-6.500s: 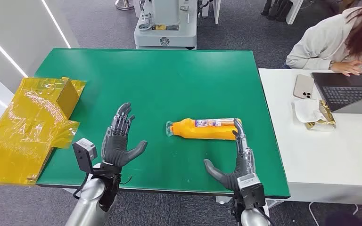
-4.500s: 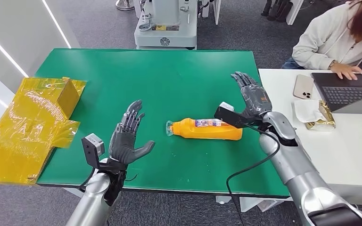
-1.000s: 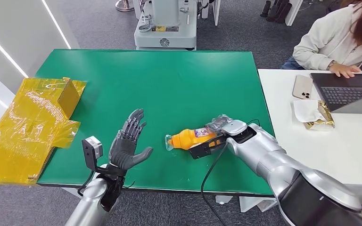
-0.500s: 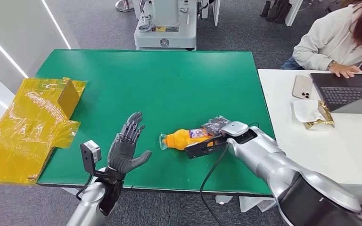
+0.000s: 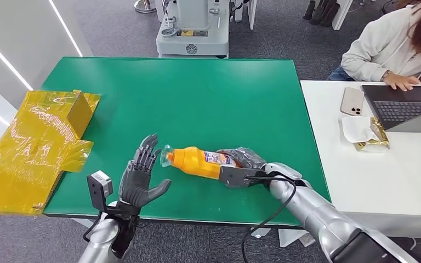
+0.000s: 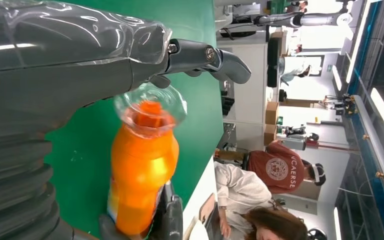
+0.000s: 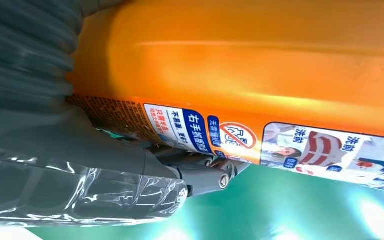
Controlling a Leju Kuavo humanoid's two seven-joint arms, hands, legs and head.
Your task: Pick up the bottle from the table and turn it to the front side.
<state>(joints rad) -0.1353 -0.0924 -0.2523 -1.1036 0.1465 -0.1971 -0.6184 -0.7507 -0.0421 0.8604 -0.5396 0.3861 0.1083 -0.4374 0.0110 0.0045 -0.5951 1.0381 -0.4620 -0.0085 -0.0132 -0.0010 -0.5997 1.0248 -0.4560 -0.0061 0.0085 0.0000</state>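
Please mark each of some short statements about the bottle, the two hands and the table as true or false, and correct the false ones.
1. The right hand holds the orange bottle. True.
2. The bottle's clear cap points toward the left hand. True.
3. The left hand grips the bottle. False: its fingers are spread, holding nothing.
4. The bottle stands upright on the green table. False: it is roughly horizontal in the right hand.
5. A yellow box sits at the table's left edge. True.

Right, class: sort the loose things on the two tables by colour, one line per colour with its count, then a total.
Orange: 1, the bottle gripped by the right robot hand
Yellow: 1, the wrapped box
Beige: 1, the phone
Dark grey: 1, the laptop
White and gold: 1, the packet
Total: 5
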